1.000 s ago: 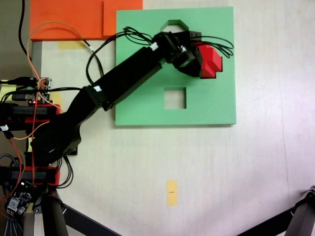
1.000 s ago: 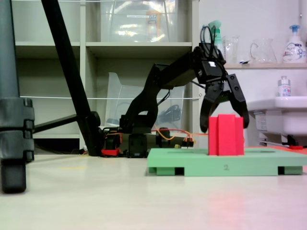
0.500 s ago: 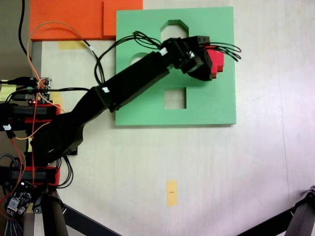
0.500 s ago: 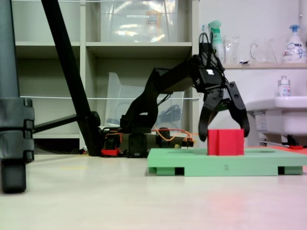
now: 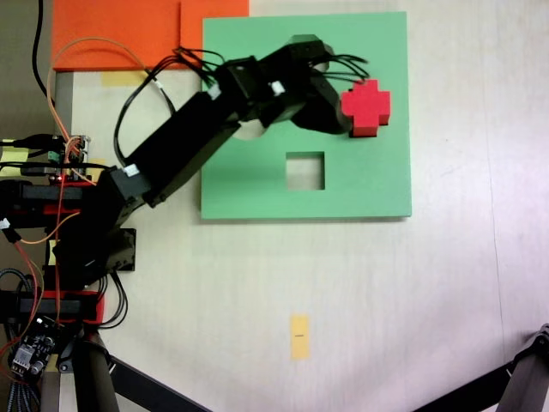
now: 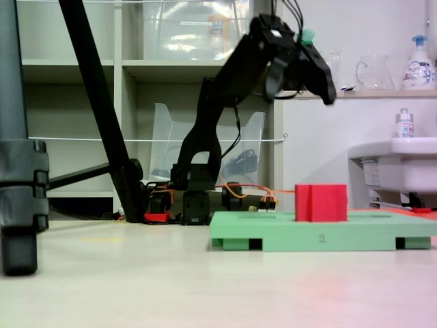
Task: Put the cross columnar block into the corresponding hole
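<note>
The red cross columnar block (image 5: 365,106) stands upright in the green foam board (image 5: 257,184), on the board's right half in a fixed view. From the side, the block (image 6: 321,203) sits sunk partway into the board (image 6: 287,236) and fills the corresponding hole, so the hole itself is hidden. My gripper (image 6: 299,96) hangs well above and slightly left of the block, open, with nothing between its fingers. From above, the gripper (image 5: 330,112) lies just left of the block.
A square cutout (image 5: 305,171) is open below the arm, and an octagonal cutout (image 5: 304,40) peeks out at the board's top edge. Orange foam sheets (image 5: 120,30) lie at the top left. Tripod legs (image 5: 129,378) and wiring crowd the left side. A yellow tape mark (image 5: 298,335) is near the front.
The block dropped lower into the board and was let go. The gripper then opened slightly, rose high above it and drew back to the left.
</note>
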### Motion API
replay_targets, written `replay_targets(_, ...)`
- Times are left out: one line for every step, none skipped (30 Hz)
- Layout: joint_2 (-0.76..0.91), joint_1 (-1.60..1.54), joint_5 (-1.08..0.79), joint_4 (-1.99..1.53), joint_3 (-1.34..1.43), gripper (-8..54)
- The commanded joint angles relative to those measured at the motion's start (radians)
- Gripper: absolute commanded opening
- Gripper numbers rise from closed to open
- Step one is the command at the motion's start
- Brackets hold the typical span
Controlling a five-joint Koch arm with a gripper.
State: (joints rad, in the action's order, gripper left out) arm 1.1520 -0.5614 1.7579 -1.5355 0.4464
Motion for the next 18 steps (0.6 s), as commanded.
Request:
replay_targets(0.121,0.012,-0.081,-0.054,-0.028,51.9)
replay_targets(0.160,0.034,-0.129,-0.083,-0.028,51.9)
replay_targets(0.187,0.052,-0.186,-0.110,-0.028,51.9)
replay_targets(0.210,0.074,-0.235,-0.132,-0.028,51.9)
replay_targets(0.233,0.100,-0.275,-0.155,-0.026,51.9)
replay_targets(0.256,0.140,-0.310,-0.176,-0.020,51.9)
replay_targets(0.290,0.176,-0.339,-0.179,0.012,51.9)
replay_targets(0.344,0.238,-0.391,-0.175,0.084,51.9)
replay_targets(0.411,0.291,-0.453,-0.160,0.195,51.9)
replay_targets(0.489,0.356,-0.520,-0.117,0.331,51.9)
replay_targets(0.568,0.419,-0.583,-0.049,0.485,51.9)
replay_targets(0.630,0.463,-0.629,0.028,0.612,51.9)
replay_targets(0.698,0.505,-0.675,0.135,0.765,51.9)
replay_targets(0.779,0.548,-0.746,0.296,0.956,51.5)
replay_targets(0.868,0.594,-0.842,0.488,1.154,47.3)
replay_targets(0.894,0.617,-0.899,0.591,1.253,45.9)
replay_targets(0.916,0.643,-0.940,0.684,1.339,44.5)
replay_targets(0.950,0.681,-0.980,0.799,1.440,42.1)
